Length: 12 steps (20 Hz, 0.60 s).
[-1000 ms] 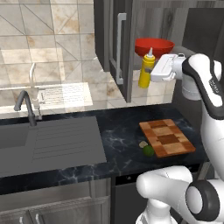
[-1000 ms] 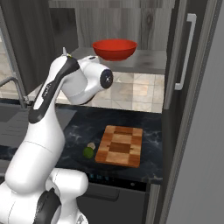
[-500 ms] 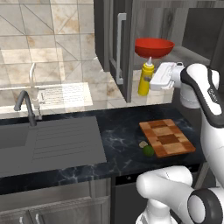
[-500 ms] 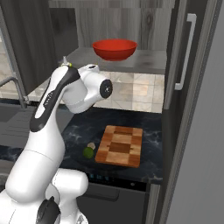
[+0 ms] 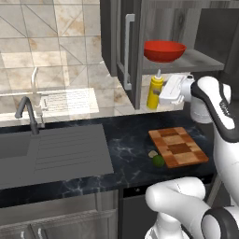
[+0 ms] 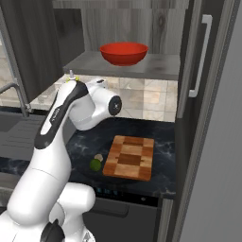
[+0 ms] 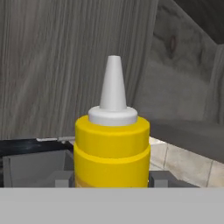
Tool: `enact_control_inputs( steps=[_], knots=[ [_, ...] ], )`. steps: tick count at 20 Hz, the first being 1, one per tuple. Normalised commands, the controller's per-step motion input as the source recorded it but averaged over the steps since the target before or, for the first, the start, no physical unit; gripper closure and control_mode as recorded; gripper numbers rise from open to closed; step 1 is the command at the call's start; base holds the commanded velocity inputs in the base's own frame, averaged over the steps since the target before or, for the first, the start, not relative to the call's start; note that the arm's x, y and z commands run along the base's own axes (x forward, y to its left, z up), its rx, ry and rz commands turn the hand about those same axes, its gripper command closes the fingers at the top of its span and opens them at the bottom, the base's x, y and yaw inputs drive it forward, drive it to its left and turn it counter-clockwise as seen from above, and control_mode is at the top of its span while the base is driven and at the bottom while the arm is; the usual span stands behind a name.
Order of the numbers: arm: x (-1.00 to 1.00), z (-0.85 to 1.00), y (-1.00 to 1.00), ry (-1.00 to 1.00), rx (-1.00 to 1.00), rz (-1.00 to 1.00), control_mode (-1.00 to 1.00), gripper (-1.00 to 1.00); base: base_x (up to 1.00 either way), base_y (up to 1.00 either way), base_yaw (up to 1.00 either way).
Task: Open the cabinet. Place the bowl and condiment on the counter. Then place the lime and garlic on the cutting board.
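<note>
One slim yellow squeeze bottle with white nozzle (image 5: 154, 91) sits upright between the two-finger gripper (image 5: 160, 98) jaws, clamped, held in the air below the dark grey cabinet shelf (image 5: 196, 60); black marble counter (image 5: 130, 140) lies directly underneath.

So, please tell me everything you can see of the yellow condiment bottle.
The condiment is a slim yellow squeeze bottle, plastic by its look, with a ribbed shoulder and a pointed white nozzle cap. It is upright, in the air below the open cabinet's shelf and above the counter. The gripper is closed on its body, one dark finger on each side. Nothing else touches it.
</note>
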Motion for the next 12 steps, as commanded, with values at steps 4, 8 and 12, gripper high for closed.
enact_control_inputs(
  steps=[4, 8, 12],
  knots=[
    [0.00, -0.27, 0.00, 0.00, 0.00, 0.00, -1.00, 1.00, 0.00, 0.00, 0.00],
    [0.00, -0.28, 0.00, 0.00, 0.00, 0.00, -1.00, 1.00, 0.00, 0.00, 0.00],
    [0.00, -0.30, 0.00, 0.00, 0.00, 0.00, -1.00, 1.00, 0.00, 0.00, 0.00]
  ],
)
